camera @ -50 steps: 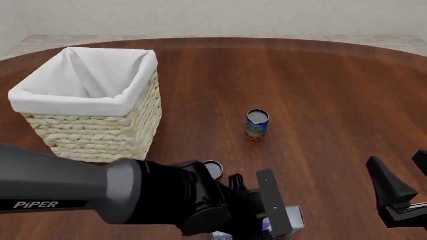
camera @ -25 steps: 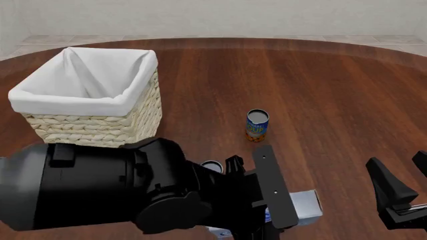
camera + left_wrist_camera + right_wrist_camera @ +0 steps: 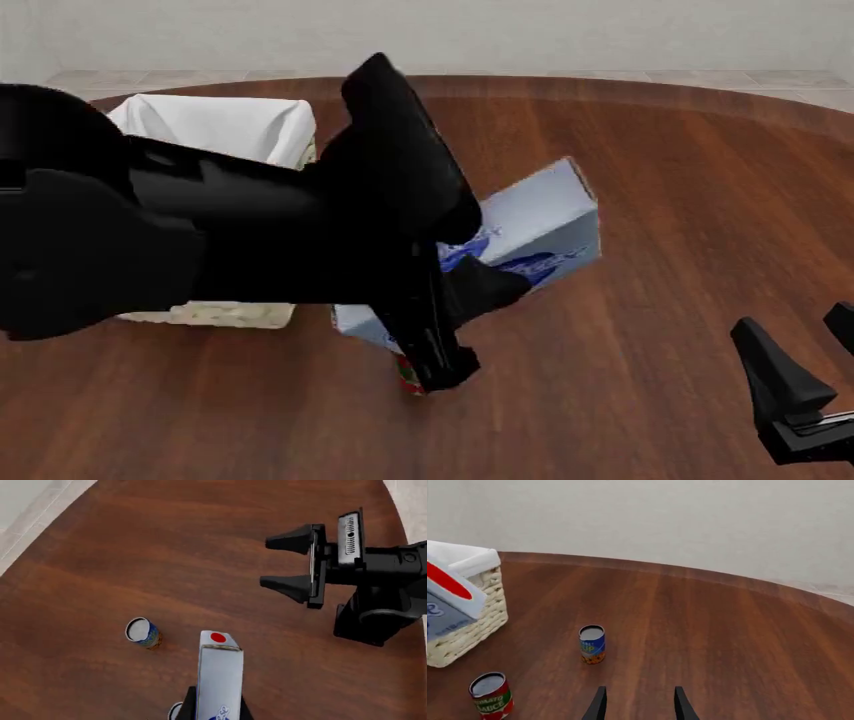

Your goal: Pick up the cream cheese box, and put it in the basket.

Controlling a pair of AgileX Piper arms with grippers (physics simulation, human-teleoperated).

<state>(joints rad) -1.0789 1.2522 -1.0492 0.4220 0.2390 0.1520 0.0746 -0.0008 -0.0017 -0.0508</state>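
- Front view: within the last second the flat white and pale-blue cream cheese box [image 3: 527, 235] has gone from lying low at the near edge of the brown wooden counter [image 3: 667, 200] to hanging tilted in the air, carried by the black left arm, which has swung up and across the frame.
- The lift looks done. What seems to remain is the carry over to the large cream wicker basket with the white cloth liner [image 3: 220, 125], then the release.
- The left tool [image 3: 217, 711] is pinching the box; in the left wrist view the carton juts forward from between the dark fingers, its red-dotted end leading.
- The box hangs just beside the basket but not yet over its opening, as the right wrist view suggests, where the carton's corner overlaps the basket wall.
- The right tool [image 3: 637, 703] rests low and well apart, its fingers spread and holding nothing.
- Most of the basket is hidden behind the left arm in the front view; only part of the liner and a strip of weave show.
- The small blue-labelled can [image 3: 592, 644] is blocked there, and only a sliver of the small red-labelled can [image 3: 490, 693] peeps out under the arm.
- The left fingertips only just show at the bottom of the left wrist view, so the depth of the grip is unclear.
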